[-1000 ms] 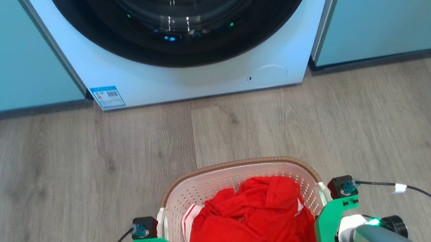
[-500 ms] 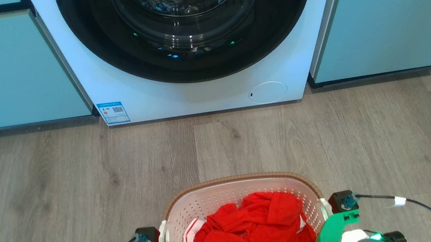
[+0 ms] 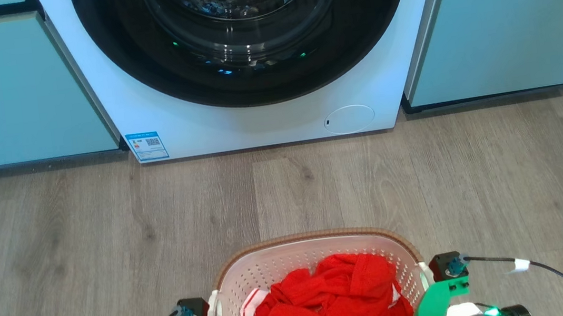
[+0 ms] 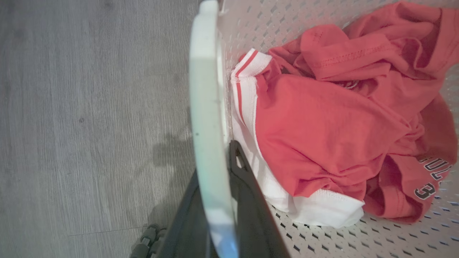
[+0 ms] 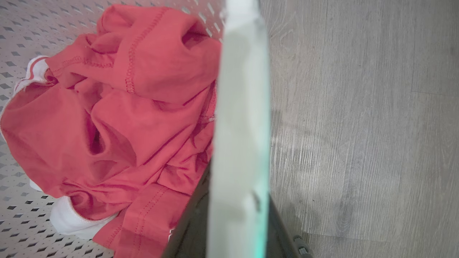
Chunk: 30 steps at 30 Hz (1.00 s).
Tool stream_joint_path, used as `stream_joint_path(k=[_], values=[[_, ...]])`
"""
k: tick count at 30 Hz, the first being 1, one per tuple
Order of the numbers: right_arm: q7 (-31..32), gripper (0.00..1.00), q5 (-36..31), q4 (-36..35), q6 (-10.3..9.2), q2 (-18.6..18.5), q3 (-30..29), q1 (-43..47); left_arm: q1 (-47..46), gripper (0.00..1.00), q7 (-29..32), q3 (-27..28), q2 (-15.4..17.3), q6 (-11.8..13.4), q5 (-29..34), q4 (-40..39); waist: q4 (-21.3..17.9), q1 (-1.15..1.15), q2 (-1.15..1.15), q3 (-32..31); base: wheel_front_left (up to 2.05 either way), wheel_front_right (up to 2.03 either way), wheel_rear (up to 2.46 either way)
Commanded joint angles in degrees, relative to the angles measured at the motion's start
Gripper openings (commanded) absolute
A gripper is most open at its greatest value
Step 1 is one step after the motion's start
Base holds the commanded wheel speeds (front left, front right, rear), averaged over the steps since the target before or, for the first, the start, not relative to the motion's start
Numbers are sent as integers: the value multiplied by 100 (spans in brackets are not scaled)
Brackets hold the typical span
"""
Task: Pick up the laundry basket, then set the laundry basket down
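Both the left tool (image 4: 215,168) and right tool (image 5: 238,186) pinch sides of the laundry basket (image 3: 273,267).

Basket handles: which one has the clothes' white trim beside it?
The robot's left handle: white trim lies beside it; the right handle meets only red cloth.

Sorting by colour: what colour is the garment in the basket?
Red garment, white trim; best in left wrist view.

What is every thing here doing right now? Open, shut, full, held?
laundry basket, gripped on both sides, loaded.
left end effector, shut on the laundry basket's side.
right end effector, shut on the opposite side.
red clothes, crumpled inside the basket.
washing machine door, shut.
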Motion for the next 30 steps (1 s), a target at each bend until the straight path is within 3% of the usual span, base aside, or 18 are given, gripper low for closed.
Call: stream_joint_path(k=[1,17,30], values=[[-30,0,-40,-20,36,-21,222,-60,-335,0,-96,72,195,75,-15,2,0,0,0,10,0,0,0],[-189,0,89,97,36,-21,451,-394,-560,0,-175,-38,195,132,-151,-11,-25,0,0,425,0,0,0],[-531,0,-50,309,36,-21,398,-1687,-1705,0,-501,-40,195,237,-128,-31,-18,0,0,2031,0,0,0]])
